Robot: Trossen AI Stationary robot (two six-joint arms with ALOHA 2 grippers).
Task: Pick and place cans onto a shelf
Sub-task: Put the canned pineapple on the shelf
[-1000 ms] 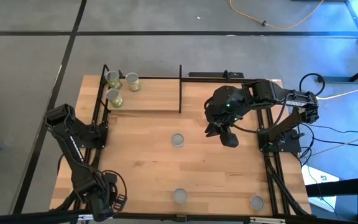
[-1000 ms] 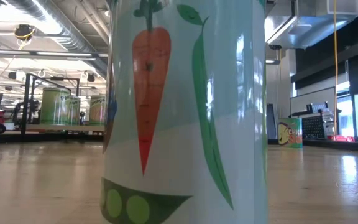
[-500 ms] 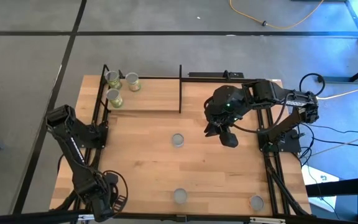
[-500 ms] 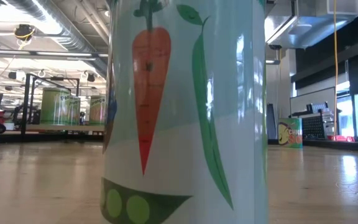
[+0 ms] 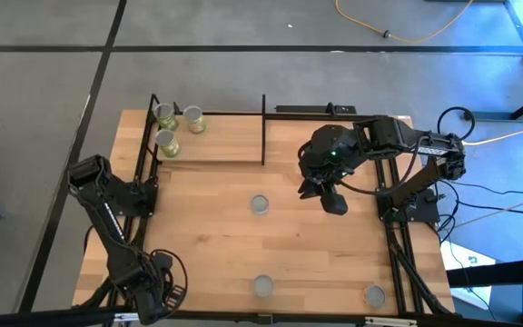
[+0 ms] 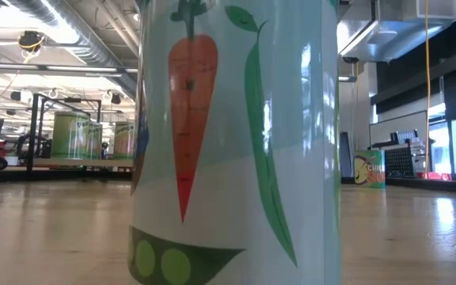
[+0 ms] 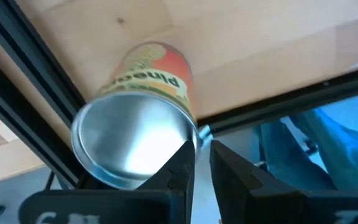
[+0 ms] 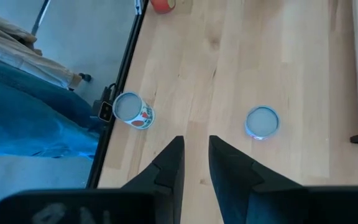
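Six cans showed from above. Three cans (image 5: 172, 128) stood close together on the shelf (image 5: 216, 150), at the end farthest from its middle post. One can (image 5: 260, 204) stood on the bare desk (image 5: 216, 245) just in front of the shelf, and two more stood at the desk edge far from the shelf, one (image 5: 262, 287) in the middle and one (image 5: 374, 295) at the corner. The right claw (image 5: 334, 202) hung over the desk beside the shelf, its two fingers a little apart and holding nothing. The left claw (image 7: 202, 163) was down at the desk corner far from the shelf, fingers nearly together, with a red-orange can (image 7: 143, 106) right in front of it; I could not tell if it gripped. The desk was light wood on a grey floor. From low down, one big can label (image 6: 236, 142) hid the middle of the view.
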